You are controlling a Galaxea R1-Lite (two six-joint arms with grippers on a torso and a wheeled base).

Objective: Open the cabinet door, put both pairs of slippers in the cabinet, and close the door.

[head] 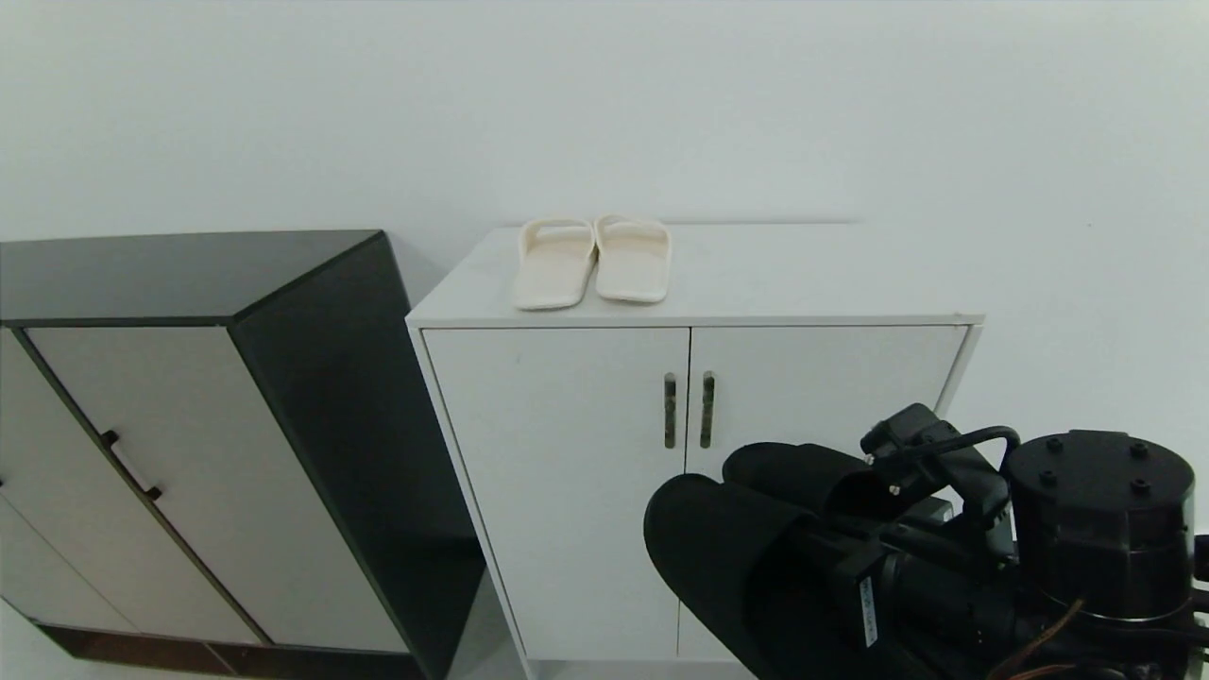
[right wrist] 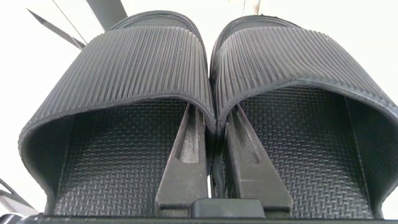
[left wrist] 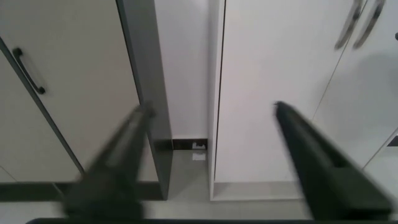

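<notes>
In the head view, the white cabinet (head: 557, 472) stood shut. Its two upright handles (head: 670, 409) sat side by side at the middle seam. The cream slippers (head: 590, 260) lay on its top, and the black slippers (head: 746, 529) hung low before the right door.

In the left wrist view, my left tool (left wrist: 213, 109) was spread wide and empty, low before the left door, with the handles higher up and toward my right.

In the right wrist view, my right tool (right wrist: 213, 115) was pinched on the black slippers' adjoining inner walls. I judged that the free left arm should take the door.

Cream slippers (head: 554, 268) atop white cabinet (head: 803, 274)
</notes>
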